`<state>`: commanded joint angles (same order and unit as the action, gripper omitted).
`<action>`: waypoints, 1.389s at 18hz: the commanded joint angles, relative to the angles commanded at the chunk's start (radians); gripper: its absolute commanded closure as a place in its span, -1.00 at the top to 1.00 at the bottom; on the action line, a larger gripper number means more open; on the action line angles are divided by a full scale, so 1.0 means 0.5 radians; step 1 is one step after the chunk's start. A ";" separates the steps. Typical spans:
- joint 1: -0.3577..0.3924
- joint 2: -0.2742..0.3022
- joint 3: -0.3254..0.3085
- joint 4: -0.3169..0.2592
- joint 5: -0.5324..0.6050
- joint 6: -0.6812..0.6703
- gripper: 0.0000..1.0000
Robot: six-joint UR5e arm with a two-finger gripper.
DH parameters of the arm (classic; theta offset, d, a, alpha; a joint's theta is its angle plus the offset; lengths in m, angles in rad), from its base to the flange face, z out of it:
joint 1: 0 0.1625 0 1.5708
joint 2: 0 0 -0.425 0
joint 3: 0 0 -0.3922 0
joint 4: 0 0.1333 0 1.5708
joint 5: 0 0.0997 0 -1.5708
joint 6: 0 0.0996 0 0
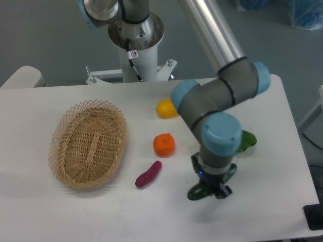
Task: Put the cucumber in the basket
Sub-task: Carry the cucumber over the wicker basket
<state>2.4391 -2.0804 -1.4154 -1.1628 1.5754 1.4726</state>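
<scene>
The arm has grey rounded joints with pale blue end caps, a polished silver tube link, a white pedestal with a black cable, and a small black gripper (211,187).
</scene>
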 joint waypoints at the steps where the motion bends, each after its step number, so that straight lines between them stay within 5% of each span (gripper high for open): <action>1: -0.031 0.061 -0.095 0.003 -0.003 0.006 -0.44; 8: -0.261 0.381 -0.452 -0.003 -0.015 -0.015 -0.44; 13: -0.448 0.497 -0.623 -0.003 -0.025 -0.171 -0.44; 25: -0.755 0.467 -0.676 -0.003 -0.208 -1.079 -0.41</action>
<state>2.0617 -1.8469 -1.7533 -1.1643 1.4712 0.9331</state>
